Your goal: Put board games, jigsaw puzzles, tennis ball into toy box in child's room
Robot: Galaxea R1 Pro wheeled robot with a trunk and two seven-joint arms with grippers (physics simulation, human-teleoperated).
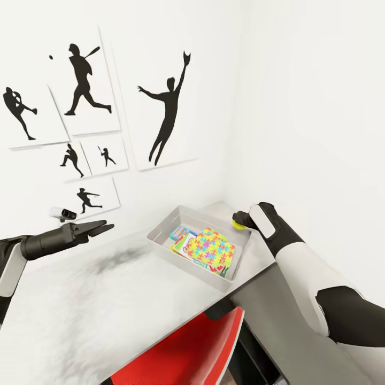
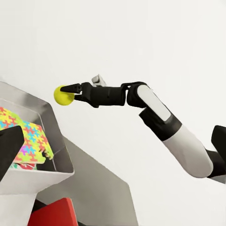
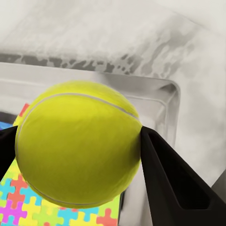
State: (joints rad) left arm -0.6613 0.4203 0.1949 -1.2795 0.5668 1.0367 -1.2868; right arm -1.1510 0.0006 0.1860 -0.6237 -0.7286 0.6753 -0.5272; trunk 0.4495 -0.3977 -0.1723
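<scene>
The light grey toy box (image 1: 160,238) stands on the table (image 1: 96,299) near the corner of the room. Inside it a jigsaw puzzle (image 1: 214,248) lies on top of a printed board game (image 1: 181,236). My right gripper (image 1: 237,219) is shut on the yellow-green tennis ball (image 1: 238,224) and holds it above the box's right end. The right wrist view has the tennis ball (image 3: 77,148) pinched between both fingers (image 3: 172,181) over the jigsaw puzzle (image 3: 28,207). My left gripper (image 1: 107,227) hovers open and bare left of the box.
A red chair (image 1: 187,347) is tucked under the table's front edge. Black athlete pictures (image 1: 166,112) hang on the white wall behind. A small white and black camera (image 1: 63,214) sits on my left gripper's wrist.
</scene>
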